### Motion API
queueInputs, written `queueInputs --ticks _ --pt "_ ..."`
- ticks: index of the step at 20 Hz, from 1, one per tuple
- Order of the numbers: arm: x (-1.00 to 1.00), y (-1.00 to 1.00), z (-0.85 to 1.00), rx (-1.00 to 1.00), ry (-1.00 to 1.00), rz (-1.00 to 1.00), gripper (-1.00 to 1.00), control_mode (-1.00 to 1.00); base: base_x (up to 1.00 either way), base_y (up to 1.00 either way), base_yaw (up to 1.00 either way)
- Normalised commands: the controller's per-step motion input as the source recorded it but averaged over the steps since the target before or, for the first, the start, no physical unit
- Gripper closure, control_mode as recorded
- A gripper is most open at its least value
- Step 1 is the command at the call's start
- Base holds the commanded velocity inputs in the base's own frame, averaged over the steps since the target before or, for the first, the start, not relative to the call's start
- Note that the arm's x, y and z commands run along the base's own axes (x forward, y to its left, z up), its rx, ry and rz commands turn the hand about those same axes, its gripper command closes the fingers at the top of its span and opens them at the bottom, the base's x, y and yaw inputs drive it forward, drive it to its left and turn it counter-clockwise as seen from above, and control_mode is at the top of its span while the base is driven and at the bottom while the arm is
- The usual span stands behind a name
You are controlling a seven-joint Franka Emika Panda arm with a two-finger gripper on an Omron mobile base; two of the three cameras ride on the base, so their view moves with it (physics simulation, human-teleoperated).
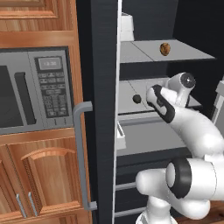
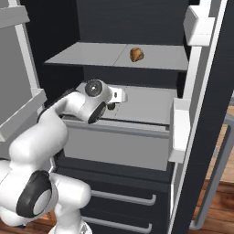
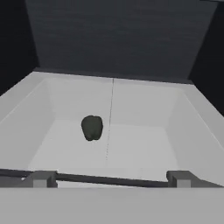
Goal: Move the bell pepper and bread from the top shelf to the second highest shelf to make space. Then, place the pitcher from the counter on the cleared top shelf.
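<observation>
The bread [image 1: 165, 48] [image 2: 136, 54], a small tan-brown lump, sits alone on the top shelf [image 1: 140, 51] [image 2: 87, 55] of the open fridge. One level lower, the nearly black bell pepper [image 1: 137, 99] [image 3: 92, 127] lies free on the second shelf [image 1: 126, 89] [image 2: 148, 105] [image 3: 144, 148], left of the shelf's middle seam. My gripper [image 1: 148, 95] [image 2: 116, 101] [image 3: 111, 179] hovers at that shelf's front edge, open, a short way back from the pepper and holding nothing. The pitcher and the counter are out of view.
A fridge door with a grey handle [image 1: 83, 153] stands open on the left beside a built-in microwave [image 1: 30, 87] in wooden cabinets. The other door carries white bins [image 2: 180, 132]. Dark drawers [image 2: 119, 196] lie below the shelves. The bin beneath the second shelf has raised white side walls [image 3: 26, 113].
</observation>
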Motion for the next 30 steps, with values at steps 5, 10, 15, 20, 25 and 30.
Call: queueInputs --ticks 5,10,15,20,25,30 --pt "0.00 -0.03 1.00 0.00 0.00 -0.14 -1.00 -1.00 0.00 0.00 0.00" --pt "0.16 -0.31 0.84 0.00 0.00 -0.15 -1.00 -1.00 0.00 0.00 0.00" --pt "0.38 -0.44 0.49 0.02 0.00 -0.11 -1.00 -1.00 0.00 0.00 0.00" --pt "0.60 -0.30 0.23 0.02 0.02 -0.05 -1.00 -1.00 0.00 0.00 0.00" --pt "0.70 -0.21 0.03 0.08 0.00 0.00 -1.00 -1.00 0.00 0.00 0.00" --pt "0.66 -0.31 -0.02 0.09 0.00 0.00 -1.00 -1.00 0.00 0.00 0.00"
